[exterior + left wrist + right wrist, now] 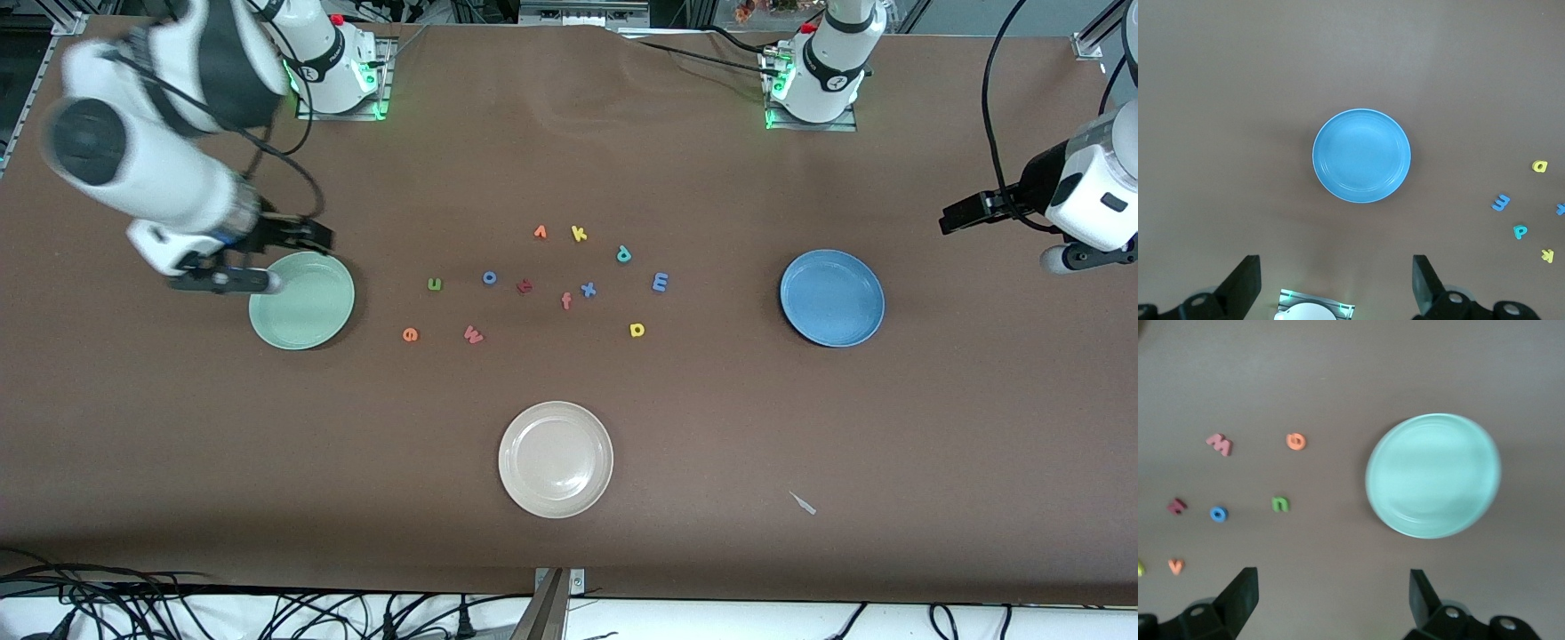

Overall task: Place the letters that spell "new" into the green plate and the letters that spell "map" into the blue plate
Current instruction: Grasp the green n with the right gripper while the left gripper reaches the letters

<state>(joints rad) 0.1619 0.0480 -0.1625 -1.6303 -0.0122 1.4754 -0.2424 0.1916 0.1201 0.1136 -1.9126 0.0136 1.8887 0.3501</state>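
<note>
Brown paper covers the tabletop point(569, 551). The right gripper point(307, 233) hangs above the green plate point(302, 300), fingers apart, nothing held. Between the plates, all on the tabletop, lie the orange e point(410, 334), green n point(435, 284), pinkish-red w point(473, 334), teal p point(623, 254), yellow a point(637, 330) and blue m point(660, 282). The left gripper point(965, 213) hovers spread and empty by the blue plate point(832, 297), toward the left arm's end.

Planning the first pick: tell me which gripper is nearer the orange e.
Right. The right gripper hangs by the green plate's rim, jaws open, at the orange e's end of the table. The left gripper waits past the blue plate.
</note>
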